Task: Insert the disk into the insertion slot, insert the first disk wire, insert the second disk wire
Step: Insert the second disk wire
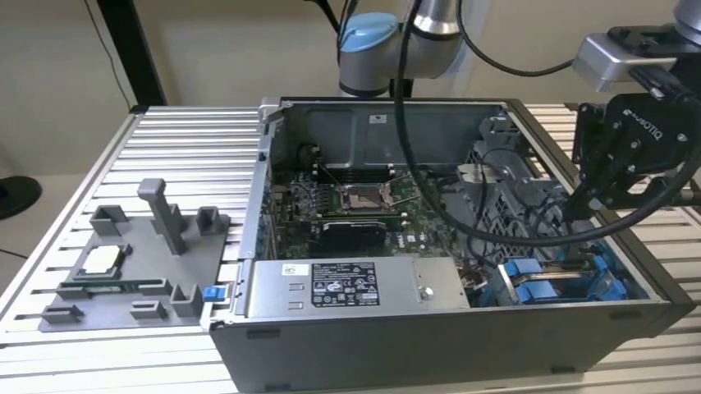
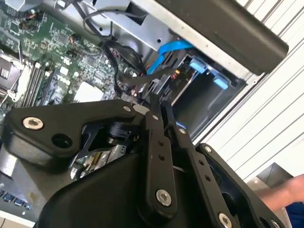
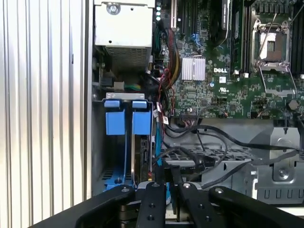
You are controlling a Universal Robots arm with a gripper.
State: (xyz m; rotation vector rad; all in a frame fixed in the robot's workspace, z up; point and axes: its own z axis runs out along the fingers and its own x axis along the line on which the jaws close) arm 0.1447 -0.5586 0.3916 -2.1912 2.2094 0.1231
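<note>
Black gripper, pinched narrow, hovers just beside the blue-railed grey metal insertion slot, which we judge runs lengthwise toward the grey power-supply box.

Showing off a silver arm with a light-blue joint cap, trailing thick black cables, sporting a matte-black gripper, silver screws glinting, white lettering running along its body.

Blue-railed grey insertion slot, green motherboard, ribbed silver table
</note>
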